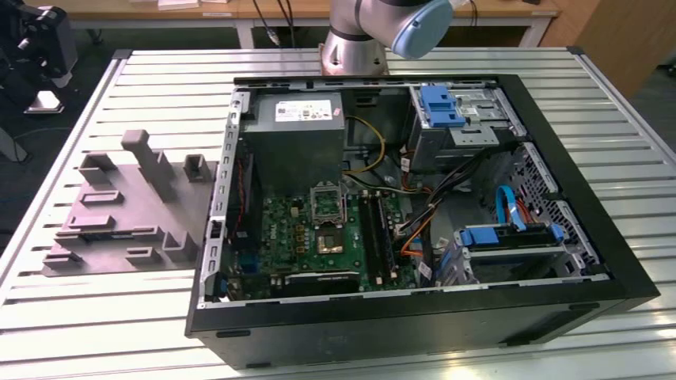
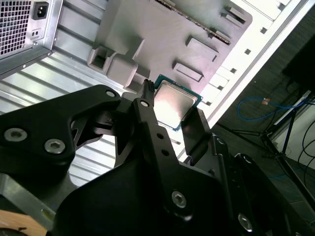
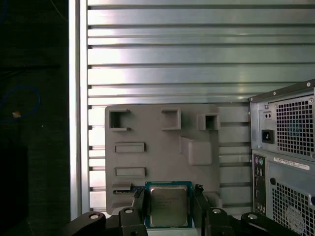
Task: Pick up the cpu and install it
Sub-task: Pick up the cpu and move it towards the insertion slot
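1. The cpu (image 3: 168,205) (image 2: 173,102) sits squarely between the two black jaws. Its pale silver-grey top faces both wrist cameras, and a thin green rim shows around that top.
2. The jaws are closed in only as far as the chip's width. One presses each of two opposite edges, so the cpu is gripped and carried, with nothing else held.
3. In both wrist views the chip appears in front of one edge of the grey moulded tray (image 3: 162,152) (image 2: 147,34), clear of its upright blocks and recesses rather than seated in any of them.
4. The tray lies flat on the slatted metal table (image 3: 197,59) (image 1: 106,317). In the exterior view it is just beside the open computer case (image 1: 423,317) (image 3: 290,147), on the exterior view's left.
5. The first wrist view shows the case's rear panel, with vent grilles and a power inlet.
6. Inside the case, the exterior view shows the grey power supply (image 1: 301,134) and below it the green motherboard (image 1: 306,229).
7. The arm (image 1: 381,32) rises from the table's far edge, behind the case.
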Controlling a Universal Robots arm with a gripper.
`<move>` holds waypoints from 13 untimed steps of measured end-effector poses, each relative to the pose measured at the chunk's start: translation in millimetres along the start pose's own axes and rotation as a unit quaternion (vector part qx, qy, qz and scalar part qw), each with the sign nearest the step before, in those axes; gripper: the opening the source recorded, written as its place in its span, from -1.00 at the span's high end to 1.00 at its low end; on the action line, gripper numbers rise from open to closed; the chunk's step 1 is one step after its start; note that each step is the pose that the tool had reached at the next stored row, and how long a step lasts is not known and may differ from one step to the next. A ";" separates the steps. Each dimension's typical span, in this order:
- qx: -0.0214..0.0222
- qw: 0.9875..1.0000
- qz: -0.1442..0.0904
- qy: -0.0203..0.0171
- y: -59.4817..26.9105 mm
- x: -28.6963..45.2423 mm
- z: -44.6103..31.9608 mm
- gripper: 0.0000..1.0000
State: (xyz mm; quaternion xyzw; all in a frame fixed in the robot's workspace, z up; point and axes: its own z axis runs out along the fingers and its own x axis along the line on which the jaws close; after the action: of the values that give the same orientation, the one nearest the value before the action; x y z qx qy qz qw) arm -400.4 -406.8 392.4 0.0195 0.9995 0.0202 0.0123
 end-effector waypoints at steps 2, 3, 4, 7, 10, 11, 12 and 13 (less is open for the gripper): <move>0.000 1.000 0.000 0.000 0.0 -1.0 0.0 0.06; 0.000 1.000 0.000 0.000 0.0 -1.5 0.0 0.06; 0.000 1.000 0.000 0.000 0.0 -2.0 0.0 0.06; 0.000 1.000 0.000 0.000 0.1 -3.4 0.1 0.06; 0.000 1.000 0.000 0.000 0.1 -4.4 0.2 0.06; 0.000 1.000 0.000 0.000 0.1 -4.7 0.1 0.06; 0.000 1.000 0.000 0.000 0.2 -5.0 0.1 0.06; 0.000 1.000 0.000 0.000 0.2 -5.2 0.1 0.06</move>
State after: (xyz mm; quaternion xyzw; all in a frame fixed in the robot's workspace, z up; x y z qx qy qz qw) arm -395.2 -406.8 392.4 0.0195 0.9995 0.0202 0.0123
